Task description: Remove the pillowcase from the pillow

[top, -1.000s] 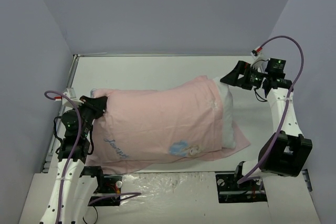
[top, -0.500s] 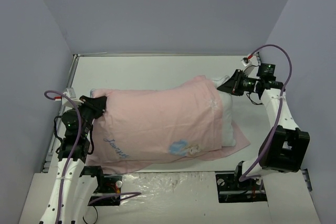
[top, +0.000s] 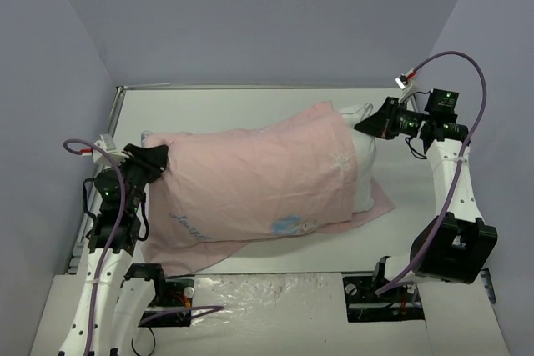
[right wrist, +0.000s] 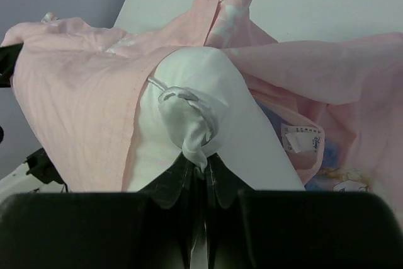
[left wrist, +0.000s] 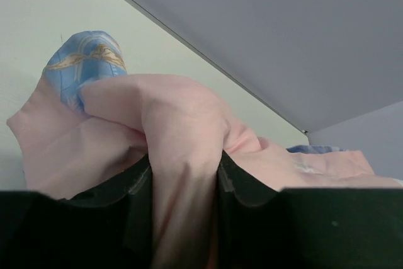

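Right gripper (right wrist: pixel 200 167) is pinched tight on a bunched corner of the white pillow (right wrist: pixel 208 92), which pokes out of the open mouth of the pillowcase (top: pixel 250 181) on the right side of the table (top: pixel 250 110). Left gripper (left wrist: pixel 186 171) clamps a thick fold of the pink fabric at the opposite end, its jaws narrowly parted around it.

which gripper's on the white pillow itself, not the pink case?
The right gripper, shut on a bunched white corner of the pillow. The left gripper pinches only pink pillowcase fabric.
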